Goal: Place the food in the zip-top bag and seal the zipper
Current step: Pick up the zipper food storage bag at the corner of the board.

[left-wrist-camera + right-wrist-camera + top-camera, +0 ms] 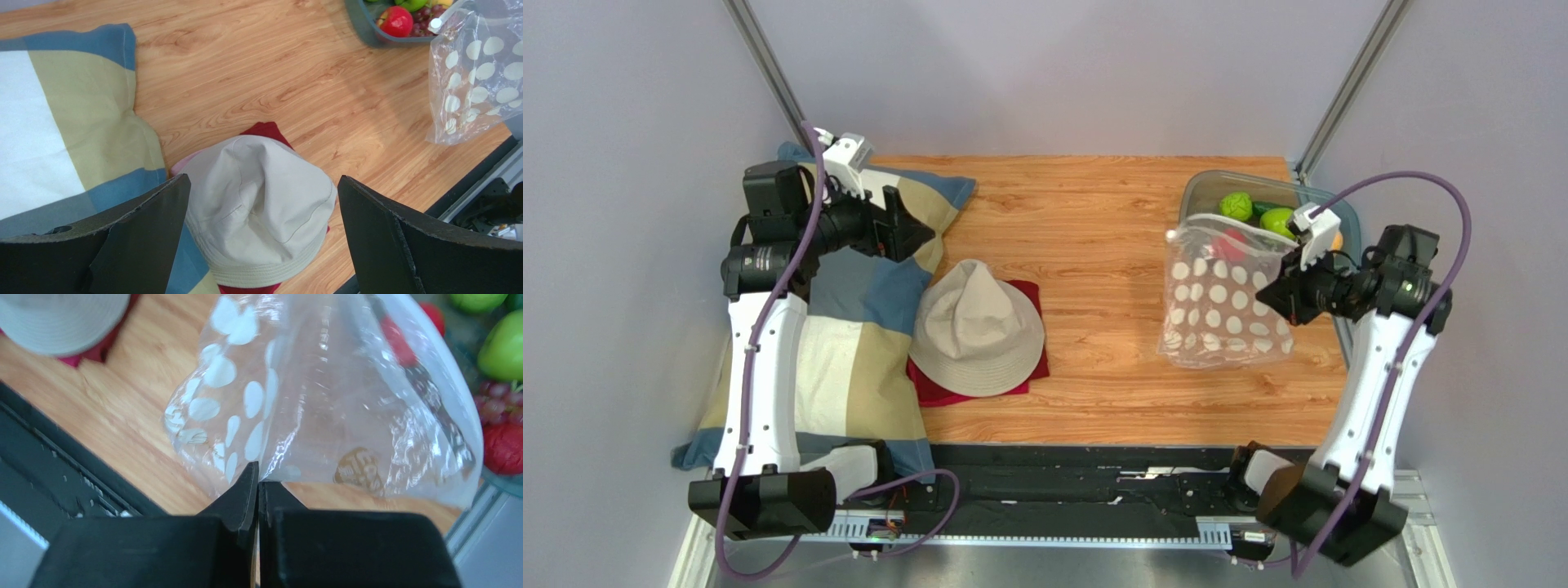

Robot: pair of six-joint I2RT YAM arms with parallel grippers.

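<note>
Food (1236, 205) partly hidden behind zip-top bag (1220, 309)

Wood-grain tabletop (1100, 245). At left, a checked pillow (854, 355) in blue, tan and white. Near the middle, a red cloth (1028, 294) flat on the wood, under a beige hat (977, 328). In the far right corner, a grey tray (1192, 194); just in front, a zip-top bag (1216, 306), low end clear of the wood.

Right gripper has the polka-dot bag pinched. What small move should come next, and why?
Probably swing the left gripper across to pinch the free edge of the zip-top bag. The right gripper is shut on one edge only, so the bag hangs limp by the tray; the fruit lies in the tray, and the left gripper is open above the pillow.
</note>
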